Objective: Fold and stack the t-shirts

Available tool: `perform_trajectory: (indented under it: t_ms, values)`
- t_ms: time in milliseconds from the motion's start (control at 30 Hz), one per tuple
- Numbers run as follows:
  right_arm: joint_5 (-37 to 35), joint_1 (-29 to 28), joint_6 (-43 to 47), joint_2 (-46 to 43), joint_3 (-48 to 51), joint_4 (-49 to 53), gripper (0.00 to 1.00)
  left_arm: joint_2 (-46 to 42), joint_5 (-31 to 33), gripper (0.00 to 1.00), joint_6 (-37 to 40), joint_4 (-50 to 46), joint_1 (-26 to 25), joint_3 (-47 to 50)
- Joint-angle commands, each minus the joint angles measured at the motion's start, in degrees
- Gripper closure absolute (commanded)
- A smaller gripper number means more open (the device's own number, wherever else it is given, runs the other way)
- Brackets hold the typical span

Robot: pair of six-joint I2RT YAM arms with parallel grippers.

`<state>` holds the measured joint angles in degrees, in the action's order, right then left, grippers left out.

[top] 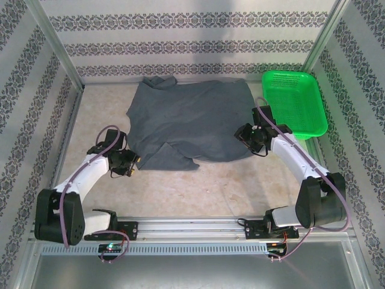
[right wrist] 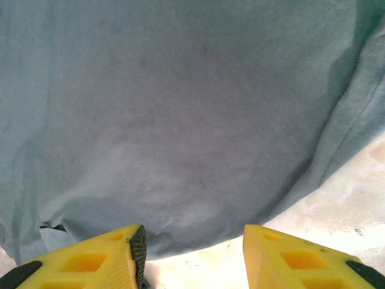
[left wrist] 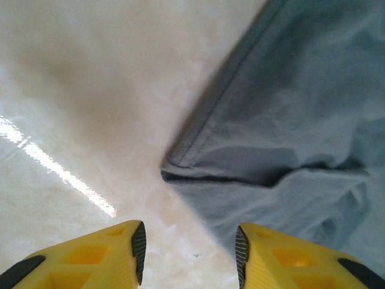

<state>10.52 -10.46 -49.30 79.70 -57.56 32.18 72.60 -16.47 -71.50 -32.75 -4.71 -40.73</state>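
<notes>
Left wrist: left fingers (left wrist: 129, 250) part open, t-shirt (left wrist: 301, 120) corner ahead; right fingers (right wrist: 129, 253) part open at hem.

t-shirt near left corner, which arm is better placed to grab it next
Probably left. The left end effector hangs open with that corner of the t-shirt just ahead of it; the right end effector is over the shirt's opposite side, near the basket.

Left arm (top: 84, 171) bends out from the table's (top: 198, 186) near-left corner, left gripper (top: 129, 161) low and pointing right, yellow fingers (left wrist: 102, 256) parted, nothing between them. Right arm (top: 295, 153) stretches in from the near-right corner, right gripper (top: 249, 139) tipped down, fingers (right wrist: 289, 256) part open, empty too.
</notes>
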Motion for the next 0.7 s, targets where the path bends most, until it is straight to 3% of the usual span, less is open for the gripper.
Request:
perform_trajectory:
  t_ms: [0,133,433,667]
  values:
    - [0.3,-0.7,1.3,1.0,-1.6,1.1,0.53,2.7,1.8,0.57,-3.9,3.3,-0.4,-0.2]
    - [0.4,-0.9,1.4,0.5,-0.8,1.1,0.53,8.5,2.2,0.64,0.6,3.4,-0.1,-2.9]
    - [1.7,-0.9,0.9,-0.7,0.2,1.0,0.54,17.0,2.7,0.54,6.9,8.3,-0.1,-5.3]
    - [1.2,-1.2,0.5,-1.2,0.6,1.1,0.55,23.5,0.6,0.79,10.6,8.7,-0.2,-7.7]
